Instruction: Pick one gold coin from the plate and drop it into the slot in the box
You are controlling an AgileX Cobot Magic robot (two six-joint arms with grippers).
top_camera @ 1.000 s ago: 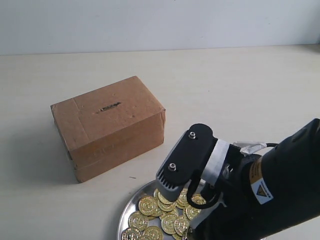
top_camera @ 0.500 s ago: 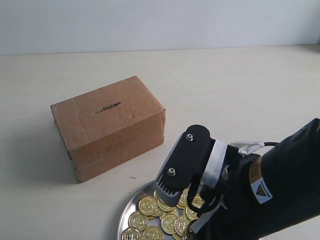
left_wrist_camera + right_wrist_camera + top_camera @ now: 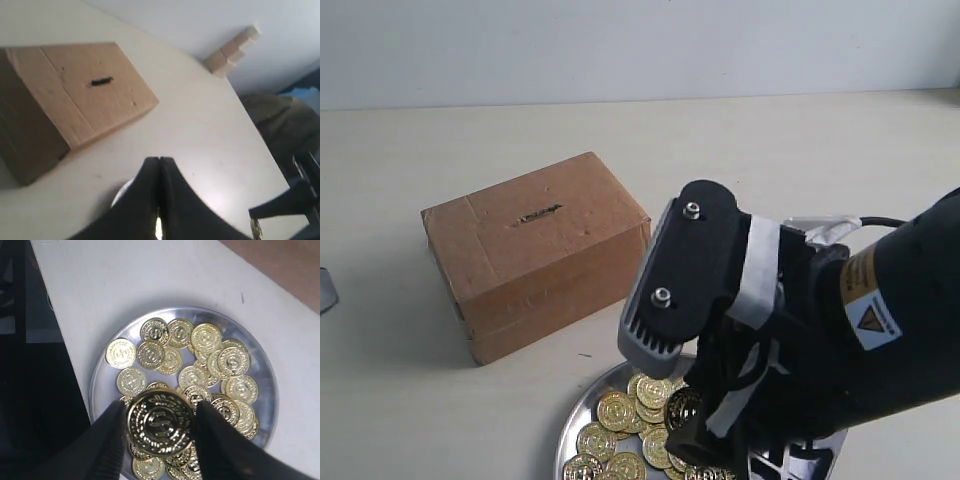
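Observation:
My right gripper (image 3: 160, 424) is shut on one gold coin (image 3: 160, 421), gripped by its edges and lifted a little above the plate. The round silver plate (image 3: 102, 371) below holds several more gold coins (image 3: 206, 337). In the exterior view the same gripper (image 3: 686, 415) hangs over the plate (image 3: 578, 415) with the coin (image 3: 681, 405) in it. The brown cardboard box (image 3: 535, 255) stands to the plate's upper left, apart from it, with its dark slot (image 3: 538, 214) on top. My left gripper (image 3: 159, 160) is shut on nothing, with the box (image 3: 75, 100) and slot (image 3: 101, 80) beyond it.
Pale wooden blocks (image 3: 232, 49) lie at the far table edge by the wall. A grey part (image 3: 325, 290) pokes in at the left edge of the exterior view. The right arm's bulk (image 3: 840, 350) covers the plate's right side.
The right gripper has risen off the plate with one coin pinched in it. A grey part has come into view at the exterior view's left edge.

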